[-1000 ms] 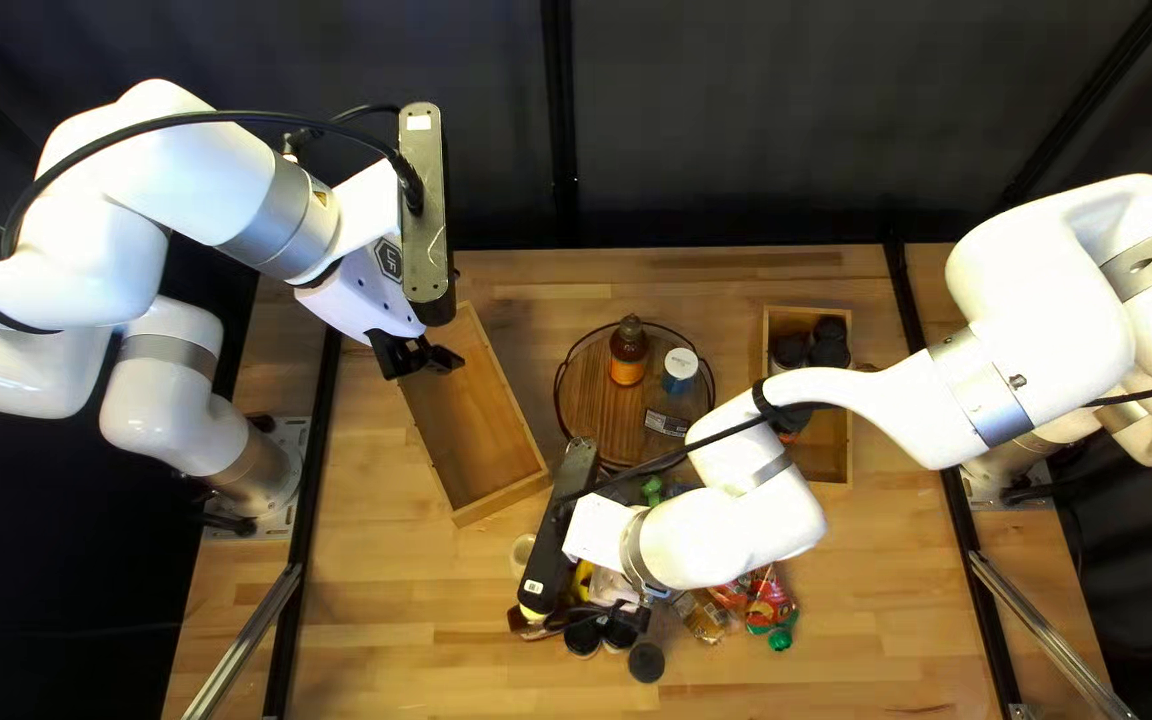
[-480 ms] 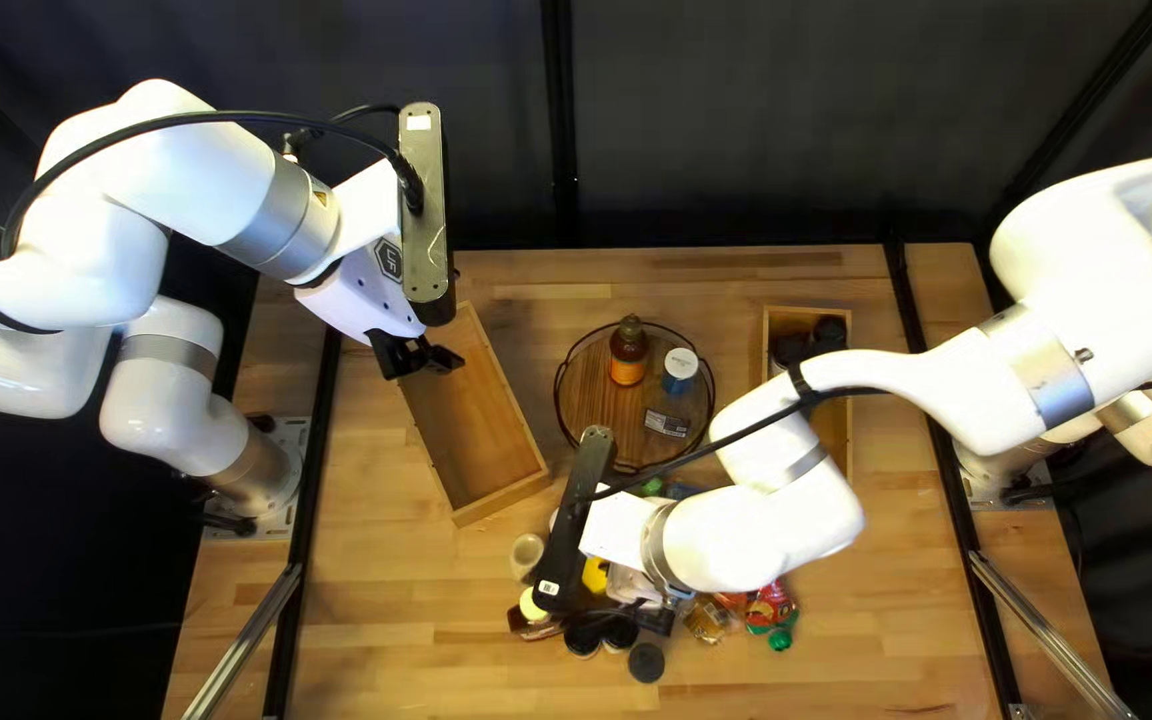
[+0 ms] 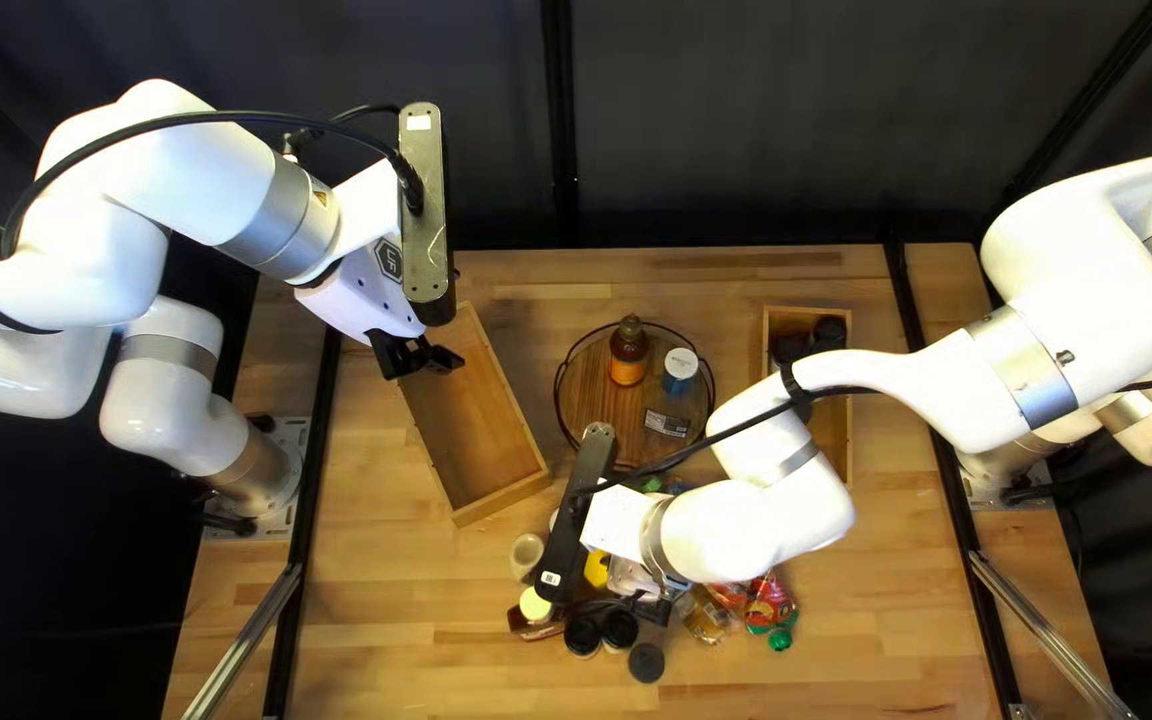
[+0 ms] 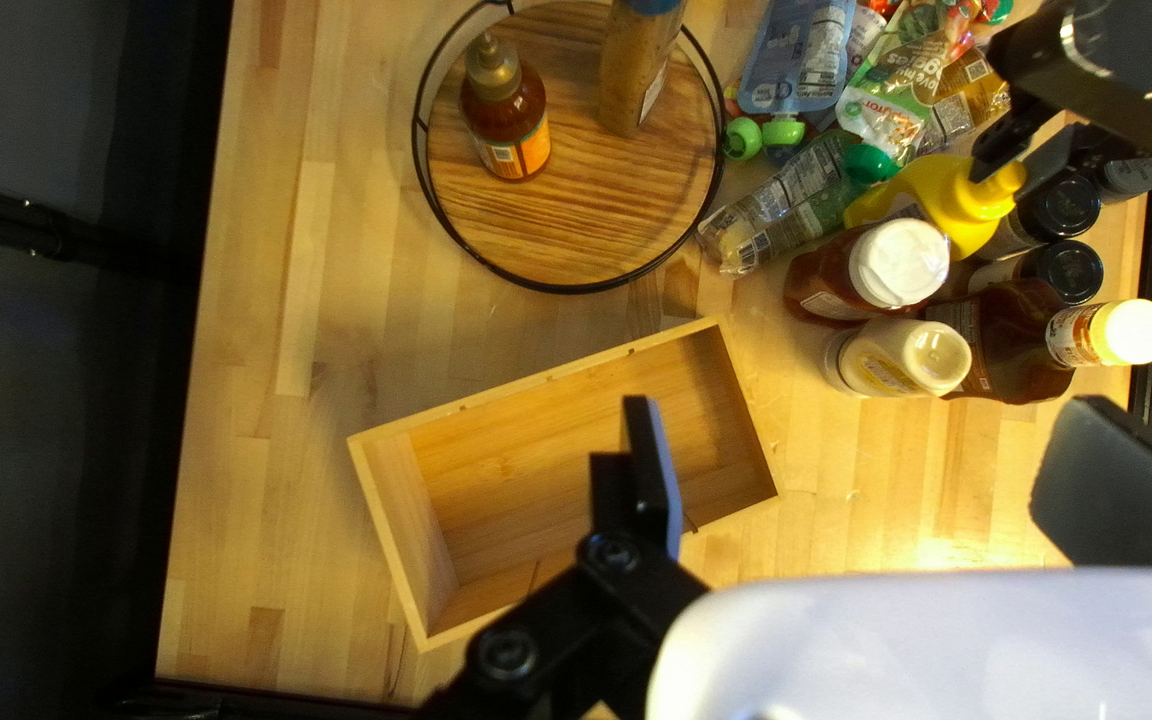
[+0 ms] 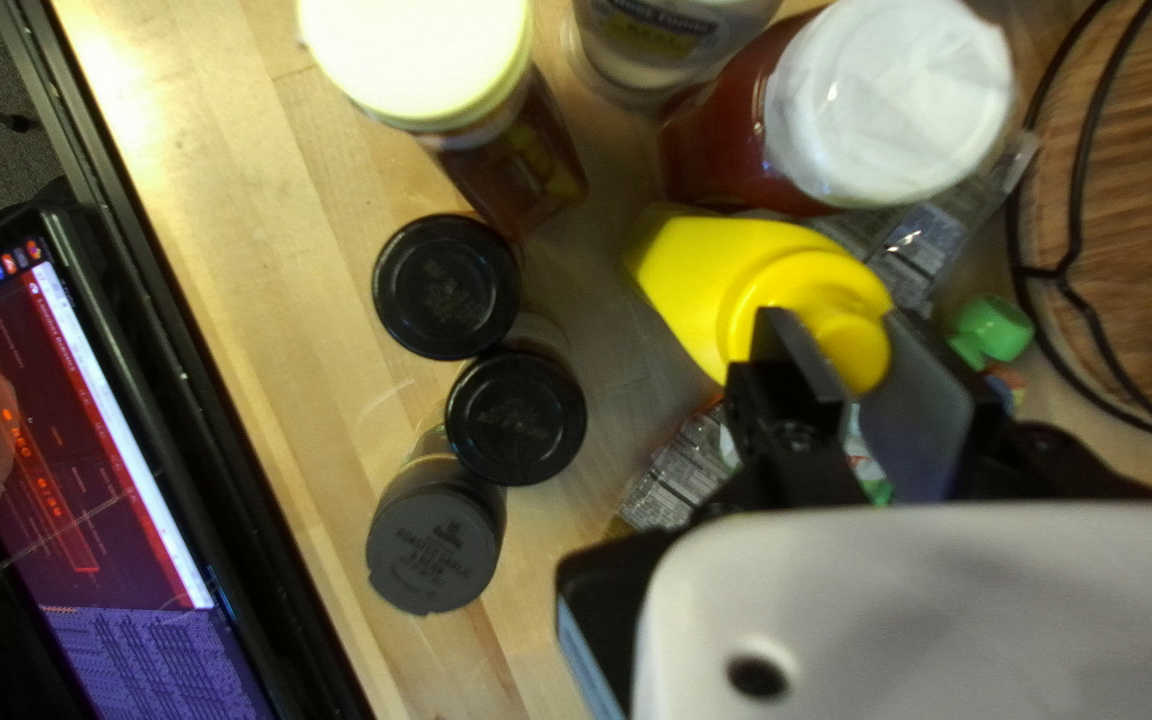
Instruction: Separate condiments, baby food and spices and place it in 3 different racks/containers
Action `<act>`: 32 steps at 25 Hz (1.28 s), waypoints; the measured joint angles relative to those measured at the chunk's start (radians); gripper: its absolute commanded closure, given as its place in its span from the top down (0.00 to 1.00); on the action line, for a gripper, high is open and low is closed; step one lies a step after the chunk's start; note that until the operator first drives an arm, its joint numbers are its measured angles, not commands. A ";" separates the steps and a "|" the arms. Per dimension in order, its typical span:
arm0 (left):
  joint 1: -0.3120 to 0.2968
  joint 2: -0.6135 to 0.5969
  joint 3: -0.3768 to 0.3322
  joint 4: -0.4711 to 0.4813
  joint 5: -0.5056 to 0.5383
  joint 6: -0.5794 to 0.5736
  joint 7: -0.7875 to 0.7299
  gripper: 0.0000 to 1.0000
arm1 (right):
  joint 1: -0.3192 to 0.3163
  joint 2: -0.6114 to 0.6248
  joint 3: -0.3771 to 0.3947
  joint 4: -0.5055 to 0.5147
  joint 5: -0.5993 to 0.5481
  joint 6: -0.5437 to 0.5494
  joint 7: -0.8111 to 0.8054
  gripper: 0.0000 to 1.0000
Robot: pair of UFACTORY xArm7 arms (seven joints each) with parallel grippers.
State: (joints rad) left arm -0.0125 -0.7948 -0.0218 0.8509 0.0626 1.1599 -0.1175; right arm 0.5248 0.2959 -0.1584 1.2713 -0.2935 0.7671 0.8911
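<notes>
count: four bottles loose near the tabletop's [image 3: 376, 587] near edge: yellow bottle [image 5: 736, 267], red bottle [image 5: 890, 100] with white cap, cream bottle [image 4: 916, 358], brown bottle [image 4: 1036, 340] with yellow lid. three dark-lidded jars [image 5: 447, 287] beside them. two containers on the round tray [image 4: 583, 283]: amber bottle [image 4: 507, 127], blue-lidded jar [image 4: 640, 67]. pouches [image 4: 796, 54] overlap; number unclear. wooden boxes: two.

right pincer [image 3: 652, 610]: narrow, closed on the yellow bottle's nozzle, one finger to each side. the bottle is tilted, among the pile.

left pincer [image 3: 423, 358]: wide, above the long box [image 3: 503, 510].

surroundings: small box [image 3: 848, 460] holds dark-capped bottles [image 3: 830, 330], partly hidden under the right arm [image 3: 750, 527]; count uncertain. same arm and its cable cover some of the pouches and the round tray's rim. red bottle stands close by the yellow bottle, pouches against its other side. laptop [image 5: 163, 440] just past the jars.
</notes>
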 measured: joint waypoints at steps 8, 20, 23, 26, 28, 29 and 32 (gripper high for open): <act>0.000 0.000 0.000 0.000 0.000 0.000 0.000 1.00 | -0.002 -0.012 0.004 -0.016 0.007 -0.003 -0.013 1.00; 0.000 0.000 0.000 0.000 0.000 0.000 0.000 1.00 | -0.030 0.087 0.019 0.044 0.058 -0.049 -0.047 1.00; 0.000 0.000 0.000 0.000 0.000 0.000 0.000 1.00 | -0.041 0.116 0.024 0.065 0.073 -0.056 -0.059 0.96; 0.000 0.000 0.000 0.000 0.000 0.000 0.000 1.00 | -0.048 0.126 0.028 0.075 0.082 -0.057 -0.068 0.03; 0.000 0.000 0.000 0.000 0.000 0.000 0.000 1.00 | -0.049 0.128 0.029 0.077 0.085 -0.055 -0.070 0.02; 0.000 0.000 0.000 0.000 0.000 0.000 0.000 1.00 | -0.049 0.129 0.029 0.077 0.085 -0.055 -0.071 0.02; 0.000 0.000 0.000 0.000 0.000 0.000 0.000 1.00 | -0.051 0.127 0.031 0.077 0.088 -0.055 -0.075 0.02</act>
State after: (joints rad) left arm -0.0125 -0.7948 -0.0218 0.8509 0.0626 1.1599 -0.1175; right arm 0.4738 0.4229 -0.1278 1.3480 -0.2059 0.7119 0.8164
